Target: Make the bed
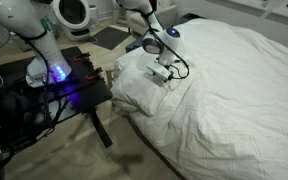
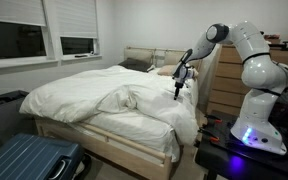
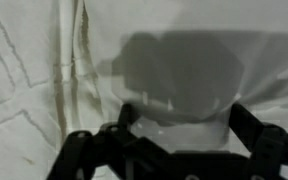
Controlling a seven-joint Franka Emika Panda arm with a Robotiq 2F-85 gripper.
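Observation:
The bed (image 1: 239,95) is very large, with a puffy, rumpled white duvet; it fills both exterior views (image 2: 89,95). A white pillow or bunched duvet corner (image 1: 134,85) lies at its near edge. My gripper (image 1: 162,72) hangs just over that corner, pointing down, and also shows in an exterior view (image 2: 177,90). In the wrist view my gripper (image 3: 184,125) is open, its two dark fingers spread wide over creased white fabric (image 3: 44,70). It casts a shadow on the fabric, and nothing is held between the fingers.
A black metal-legged table (image 1: 79,95) with blue-glowing electronics (image 1: 56,72) stands beside the bed and carries the robot base (image 2: 252,135). A blue suitcase (image 2: 29,160) lies on the floor. A wooden dresser (image 2: 222,80) and the headboard (image 2: 149,55) stand behind the bed.

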